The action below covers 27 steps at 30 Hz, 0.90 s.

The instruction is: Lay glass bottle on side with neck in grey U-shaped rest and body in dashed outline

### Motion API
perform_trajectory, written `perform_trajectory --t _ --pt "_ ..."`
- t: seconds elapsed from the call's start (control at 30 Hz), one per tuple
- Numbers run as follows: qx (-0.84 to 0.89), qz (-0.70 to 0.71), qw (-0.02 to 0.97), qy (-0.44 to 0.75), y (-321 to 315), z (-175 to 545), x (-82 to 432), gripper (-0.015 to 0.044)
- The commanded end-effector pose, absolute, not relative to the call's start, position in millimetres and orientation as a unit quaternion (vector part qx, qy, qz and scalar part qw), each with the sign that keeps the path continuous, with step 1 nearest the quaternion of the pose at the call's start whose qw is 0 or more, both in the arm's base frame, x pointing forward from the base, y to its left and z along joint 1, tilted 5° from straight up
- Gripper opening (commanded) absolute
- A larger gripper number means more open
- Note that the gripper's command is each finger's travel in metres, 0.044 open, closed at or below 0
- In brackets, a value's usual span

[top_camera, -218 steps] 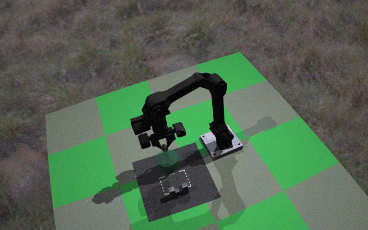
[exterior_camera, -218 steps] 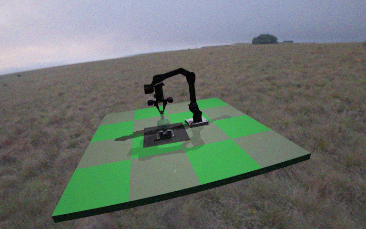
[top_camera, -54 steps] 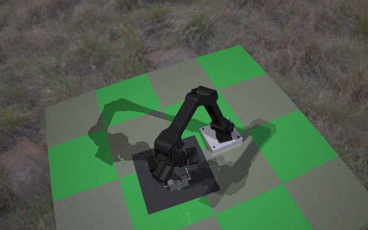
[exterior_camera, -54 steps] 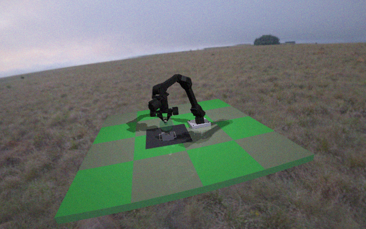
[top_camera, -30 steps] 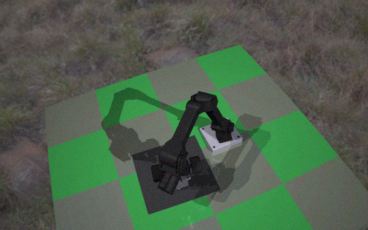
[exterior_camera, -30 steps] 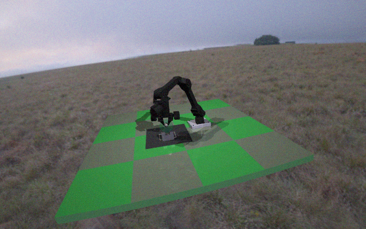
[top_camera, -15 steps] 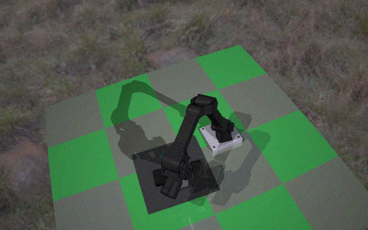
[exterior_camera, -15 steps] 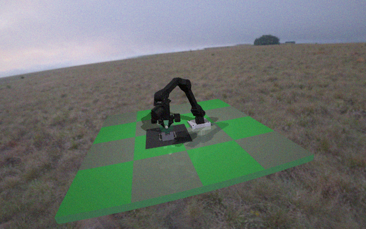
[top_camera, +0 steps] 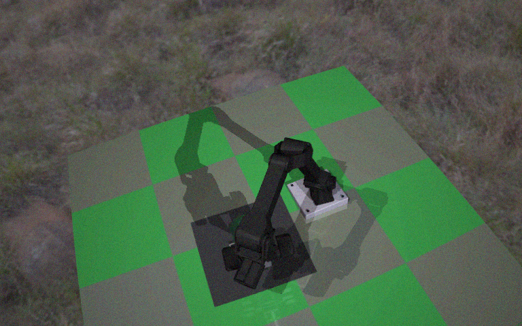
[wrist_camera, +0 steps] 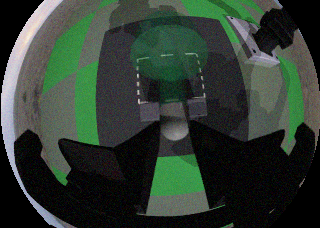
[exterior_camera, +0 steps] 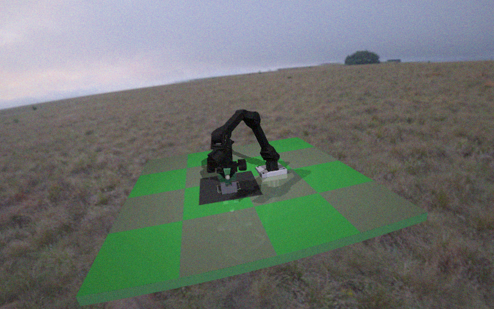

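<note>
The work surface is a checkered table top (top_camera: 425,193) (exterior_camera: 303,221) (wrist_camera: 175,175) of bright green and grey-brown squares, with a pale green front edge at the bottom of the exterior frame. It stands in dry grassland (top_camera: 94,60) (exterior_camera: 89,152); a reddish patch (top_camera: 37,242) lies at the left of the top frame. In the exterior frame, a sloping horizon carries a dark bush (exterior_camera: 361,57) at upper right beneath a blue-grey sky (exterior_camera: 165,38), pinkish at upper left. Light is dim, and broad arm shadows cross the squares. A dark mat (top_camera: 215,274) (exterior_camera: 208,195) (wrist_camera: 225,88) lies in the lower middle of the top frame, near the pale base plate (top_camera: 308,216) (exterior_camera: 283,174) (wrist_camera: 240,33). The gripper (top_camera: 255,262) (exterior_camera: 227,175) (wrist_camera: 175,126) is above the mat, jaws partly open and closed upon the glass bottle (top_camera: 236,222) (wrist_camera: 169,50). The bottle's translucent green body shows at upper centre of the wrist frame, overlapping the dashed outline (wrist_camera: 138,83); its pale neck end is at centre, between the two blocks of the grey rest (exterior_camera: 228,188) (wrist_camera: 197,108). Contact with rest or mat cannot be determined.
</note>
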<state>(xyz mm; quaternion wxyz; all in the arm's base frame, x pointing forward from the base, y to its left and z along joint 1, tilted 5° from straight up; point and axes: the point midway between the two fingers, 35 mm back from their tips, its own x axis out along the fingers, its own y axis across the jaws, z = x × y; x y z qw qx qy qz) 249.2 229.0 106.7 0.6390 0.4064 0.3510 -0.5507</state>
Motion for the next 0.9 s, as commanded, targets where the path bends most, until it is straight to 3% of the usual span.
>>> perform_trajectory --t 0.0,0.87 --pt "0.407 -0.552 0.638 0.350 230 103 249 0.0105" --pt "0.406 -0.545 0.643 0.354 238 88 248 0.0105"
